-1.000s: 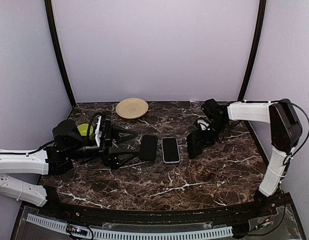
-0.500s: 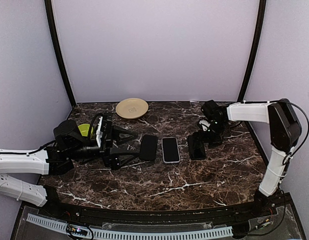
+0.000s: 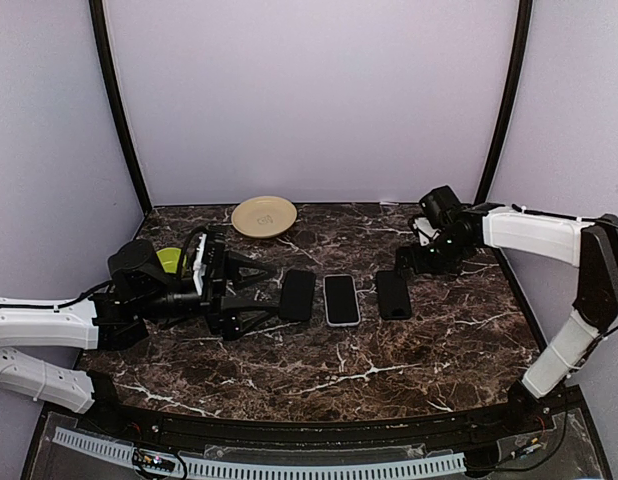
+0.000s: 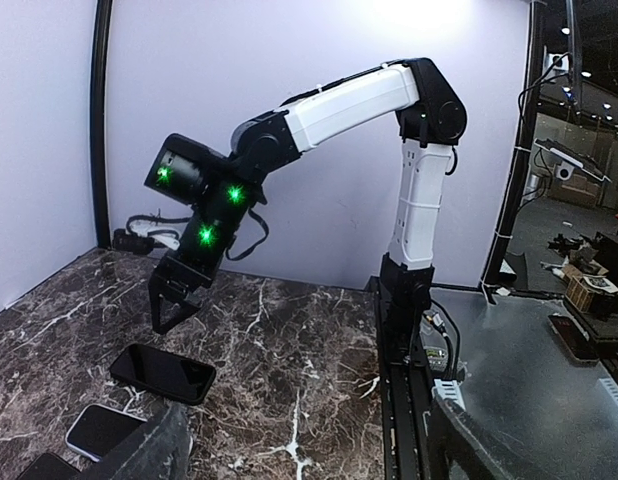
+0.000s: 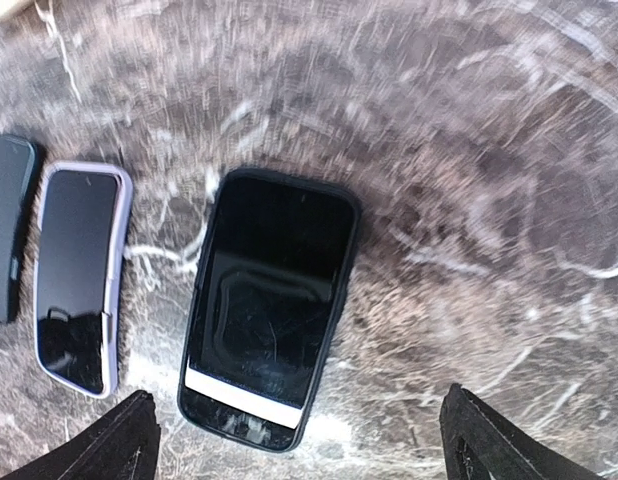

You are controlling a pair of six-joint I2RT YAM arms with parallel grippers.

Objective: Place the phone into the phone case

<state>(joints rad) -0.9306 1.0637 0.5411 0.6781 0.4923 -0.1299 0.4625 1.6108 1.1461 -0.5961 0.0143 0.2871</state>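
Hovering high at the left, the left gripper [image 3: 269, 297] is held wide and empty, its tips far higher than what is taken for the dark case [image 3: 297, 295]. A closing up there would not shove that case into the pale-rimmed phone [image 3: 341, 299] next to it. Further right, the black-rimmed handset [image 3: 393, 295] lies flat, with the right gripper [image 3: 407, 264] spread fully just behind it and nothing gripped. A green object [image 3: 171, 260] and a plate [image 3: 264, 216] are set well back, and the row is not blocked.

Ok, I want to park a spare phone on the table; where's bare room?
Barest: the front strip, from the light-edged phone to the near edge. Also right of the black phone, and between plate and right gripper. Crowded: light-edged phone beside the dark case.
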